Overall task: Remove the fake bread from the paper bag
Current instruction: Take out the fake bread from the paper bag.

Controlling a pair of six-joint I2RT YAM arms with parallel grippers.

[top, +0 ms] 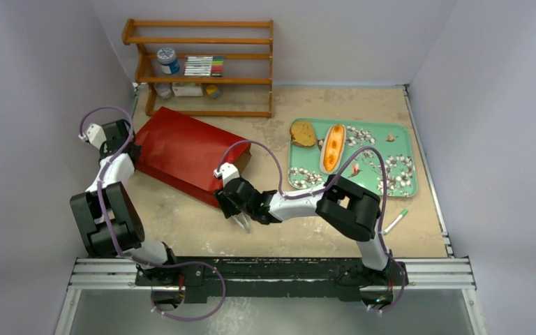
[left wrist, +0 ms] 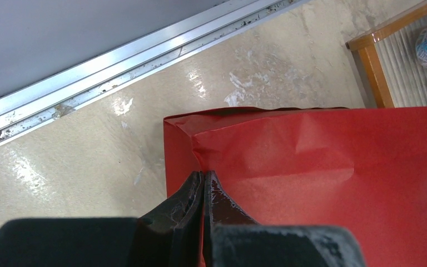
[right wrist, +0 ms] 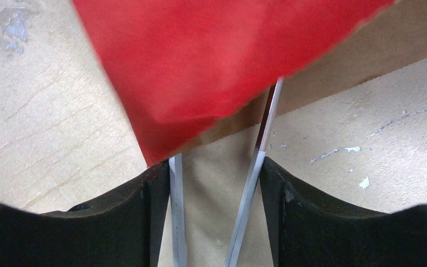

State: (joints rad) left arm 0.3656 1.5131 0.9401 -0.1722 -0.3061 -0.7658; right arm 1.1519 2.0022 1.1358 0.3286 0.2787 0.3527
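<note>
Extraction step: left gripper (left wrist: pixel 203 178) pinches paper bag (left wrist: pixel 322 183) by its end; right gripper (right wrist: pixel 214 167) squeezes tongs (right wrist: pixel 253 175), tips seemingly inside; next, nip what remains, withdraw.

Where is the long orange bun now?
In the top view, the long bun lies on the green tray at right, just right of a brown slice.

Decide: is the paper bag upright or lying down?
Lying down: the paper bag shows its broad red face upward, stretched along the table.
</note>
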